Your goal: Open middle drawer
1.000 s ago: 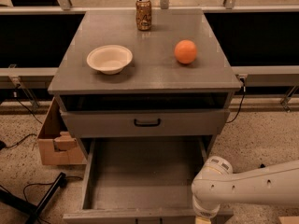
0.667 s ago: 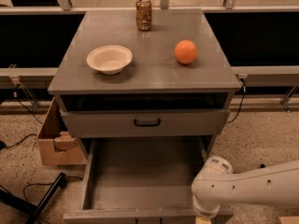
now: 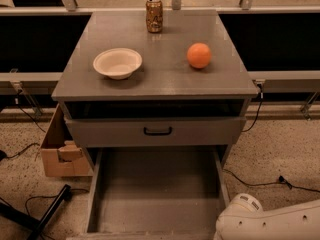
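Observation:
The top drawer [image 3: 156, 131] is a grey flat front with a small black centre handle [image 3: 157, 131], and it sits pushed in under a dark open slot below the tabletop. Below it, the middle drawer [image 3: 157, 191] is pulled far out and its shallow grey tray is empty. Only a white arm link [image 3: 270, 221] shows, at the lower right corner beside the open middle drawer. My gripper is out of view, somewhere below the frame's edge.
On the grey cabinet top [image 3: 160, 79] stand a white bowl [image 3: 117, 62], an orange [image 3: 199, 55] and a drink can [image 3: 154, 15]. A cardboard box [image 3: 60, 151] sits on the floor at the left. Cables run across the floor on both sides [image 3: 255, 184].
The white arm link has sunk lower and slightly right at the bottom right corner. The open drawer has slid further out; the things on top have not moved.

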`<state>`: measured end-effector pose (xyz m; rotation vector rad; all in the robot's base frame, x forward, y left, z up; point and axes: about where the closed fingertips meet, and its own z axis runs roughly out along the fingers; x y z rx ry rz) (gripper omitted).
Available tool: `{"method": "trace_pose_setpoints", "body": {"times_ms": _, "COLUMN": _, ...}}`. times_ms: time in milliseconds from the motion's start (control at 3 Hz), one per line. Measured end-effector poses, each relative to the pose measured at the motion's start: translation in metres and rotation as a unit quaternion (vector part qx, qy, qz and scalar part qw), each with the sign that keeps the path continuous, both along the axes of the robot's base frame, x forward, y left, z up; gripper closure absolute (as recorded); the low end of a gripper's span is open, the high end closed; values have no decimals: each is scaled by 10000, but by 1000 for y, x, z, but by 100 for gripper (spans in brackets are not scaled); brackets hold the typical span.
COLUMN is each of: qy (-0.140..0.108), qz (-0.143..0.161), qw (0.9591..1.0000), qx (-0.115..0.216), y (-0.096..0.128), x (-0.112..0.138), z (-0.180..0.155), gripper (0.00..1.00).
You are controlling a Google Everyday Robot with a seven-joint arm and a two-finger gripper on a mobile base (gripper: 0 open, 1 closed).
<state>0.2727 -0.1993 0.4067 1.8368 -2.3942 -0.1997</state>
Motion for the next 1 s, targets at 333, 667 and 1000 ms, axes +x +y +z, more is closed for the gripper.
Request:
{"method": "trace_pose_setpoints", "body": {"times_ms": 333, "qy": 0, "qz": 0, "qw": 10000, "qx": 0, "y": 0, "x": 0, "z": 5, "gripper": 72}}
{"method": "trace_pose_setpoints", "body": {"times_ms": 667, "qy": 126, "qz": -13, "qw": 9999, "qx": -9, "y": 0, "x": -23, "z": 8, "gripper": 71}}
{"method": "trace_pose_setpoints", "body": {"times_ms": 1000, "qy": 125, "qz": -13, "qw": 9999, "qx": -9, "y": 0, "x": -22, "z": 13, "gripper": 48}}
